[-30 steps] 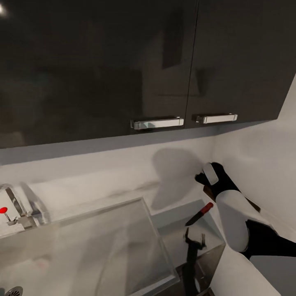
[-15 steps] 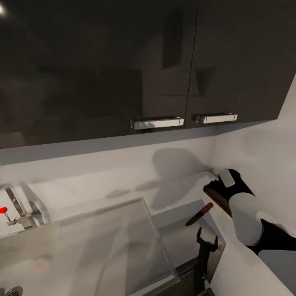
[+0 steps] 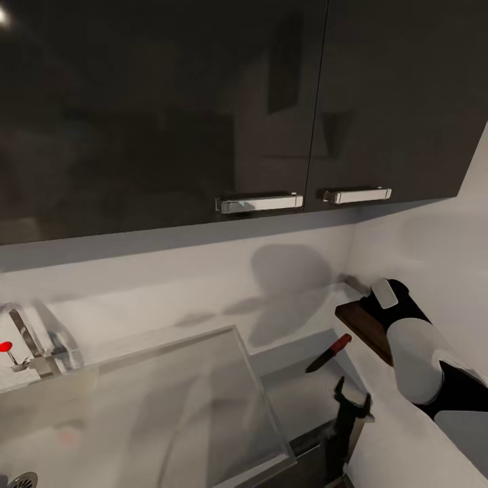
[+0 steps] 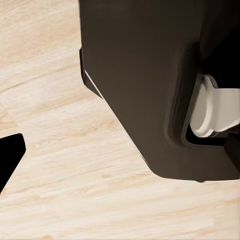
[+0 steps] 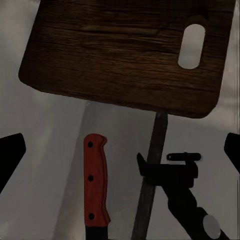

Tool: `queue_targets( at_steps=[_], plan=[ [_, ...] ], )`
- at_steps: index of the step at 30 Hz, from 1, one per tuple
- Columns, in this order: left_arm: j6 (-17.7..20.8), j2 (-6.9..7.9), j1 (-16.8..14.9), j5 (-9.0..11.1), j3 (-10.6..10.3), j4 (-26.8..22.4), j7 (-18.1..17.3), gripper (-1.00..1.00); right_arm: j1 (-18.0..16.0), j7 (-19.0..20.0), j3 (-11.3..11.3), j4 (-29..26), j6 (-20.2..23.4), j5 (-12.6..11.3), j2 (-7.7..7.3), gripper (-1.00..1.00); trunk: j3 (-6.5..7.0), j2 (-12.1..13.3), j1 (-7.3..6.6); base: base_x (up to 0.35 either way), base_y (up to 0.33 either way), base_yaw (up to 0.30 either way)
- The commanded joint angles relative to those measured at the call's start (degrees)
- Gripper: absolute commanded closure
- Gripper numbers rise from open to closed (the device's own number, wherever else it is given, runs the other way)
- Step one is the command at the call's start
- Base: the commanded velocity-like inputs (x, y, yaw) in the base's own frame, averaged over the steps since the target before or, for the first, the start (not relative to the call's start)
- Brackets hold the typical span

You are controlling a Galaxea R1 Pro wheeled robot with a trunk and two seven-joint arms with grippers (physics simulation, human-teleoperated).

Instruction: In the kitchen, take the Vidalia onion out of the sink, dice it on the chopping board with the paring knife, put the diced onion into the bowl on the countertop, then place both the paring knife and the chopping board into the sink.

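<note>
Black fingertips (image 5: 11,152) of the right gripper (image 5: 121,150) stand wide apart at the edges of the right wrist view, gripping nothing. Between them lie the chopping board (image 5: 125,55) and, just beside it, the red-handled paring knife (image 5: 96,185), both on the countertop (image 5: 45,120). Over the last second the right arm has slid rightward along the board, uncovering its far left end; the knife (image 3: 329,354) has not moved. Neither is in the sink (image 3: 135,407) yet. I cannot tell the state of the left gripper's jaws.
</note>
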Motion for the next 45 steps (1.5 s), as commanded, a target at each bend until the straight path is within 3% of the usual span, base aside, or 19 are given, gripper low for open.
queue_targets(
  at_steps=[1, 4, 7, 11, 13, 15, 17, 18, 21, 26, 30, 35, 44, 45],
  plan=[
    [-0.8, -0.08, 0.0, 0.1, 0.1, -0.1, -0.1, -1.0, 0.0, -0.3, 0.0, -0.1, 0.1, -0.5, -1.31, -1.0, -0.05, -0.1, 0.03, 0.0, 0.0, 0.0],
    [-1.4, -0.16, 0.0, 0.0, 0.1, -0.1, -0.1, -1.0, 0.0, -0.1, 0.1, -0.1, 0.2, -0.5, -3.12, -1.0, -0.05, -0.1, 0.03, 0.0, 0.0, 0.0],
    [-1.7, -0.2, 0.0, 0.0, 0.1, -0.1, -0.1, -1.0, 0.0, 0.1, 0.4, -0.1, 2.7, -0.4, -7.04, -1.0, -0.05, -0.1, 0.03, 0.0, 0.0, 0.0],
    [-1.8, -0.21, 0.0, 0.0, 0.1, -0.1, -0.1, -1.0, 0.0, 0.9, 0.5, -0.1, 6.2, -0.4, -8.98, -1.0, -0.05, -0.1, 0.03, 0.0, 0.0, 0.0],
    [-1.8, -0.33, 0.0, 0.0, 0.1, -0.1, -0.1, -1.0, 0.0, 3.1, 0.9, -0.1, 10.1, -0.3, -10.7, -1.0, -0.05, -0.1, 0.03, 0.0, 0.0, 0.0],
    [-1.8, -0.35, 0.0, 0.0, 0.1, -0.1, -0.1, -1.0, 0.0, 3.9, 1.3, -0.1, 10.8, -0.3, -11.08, -1.0, -0.05, -0.1, 0.03, 0.0, 0.0, 0.0],
    [-1.8, -0.37, 0.0, 0.0, 0.1, -0.1, -0.1, -1.0, 0.0, 4.7, 2.3, 0.0, 11.4, -0.2, -11.64, -1.0, -0.05, -0.1, 0.03, 0.0, 0.0, 0.0],
    [-1.8, -0.38, 0.0, 0.0, 0.0, -0.1, -0.1, -1.0, 0.0, 5.4, 5.4, 0.0, 11.8, -0.2, -12.41, -1.0, -0.05, -0.1, 0.03, 0.0, 0.0, 0.0],
    [-1.9, -0.38, 0.0, 0.0, 0.0, -0.1, -0.1, -1.0, 0.0, 6.2, 6.9, 0.0, 12.0, -0.2, -12.78, -1.0, -0.05, -0.1, 0.03, 0.0, 0.0, 0.0],
    [-1.8, -0.39, 0.0, 0.0, 0.0, -0.1, -0.1, -1.0, 0.0, 10.7, 9.4, -0.1, 12.2, -0.2, -13.14, -1.0, -0.05, -0.1, 0.03, 0.0, 0.0, 0.0],
    [-1.8, -0.39, 0.0, 0.0, 0.0, -0.1, -0.1, -1.0, 0.0, 12.1, 12.5, -0.1, 12.2, -0.2, -13.22, -1.0, -0.05, -0.1, 0.03, 0.0, 0.0, 0.0],
    [-1.9, -0.45, 0.0, 0.0, 0.0, -0.1, -0.1, -1.0, 0.0, 12.4, 14.3, -0.1, 12.4, -0.2, -13.24, -1.0, -0.05, -0.1, 0.03, 0.0, 0.0, 0.0],
    [-1.8, -0.47, 0.0, 0.0, 0.0, -0.1, -0.1, -1.0, 0.0, 12.5, 14.6, -0.1, 12.4, -0.2, -13.19, -1.0, -0.05, -0.1, 0.03, 0.0, 0.0, 0.0],
    [-1.8, -0.68, 0.0, 0.0, 0.0, -0.1, -0.1, -1.0, 0.0, 12.5, 16.0, -0.1, 12.4, -0.2, -13.2, -1.0, -0.05, -0.1, 0.03, 0.0, 0.0, 0.0]
  ],
)
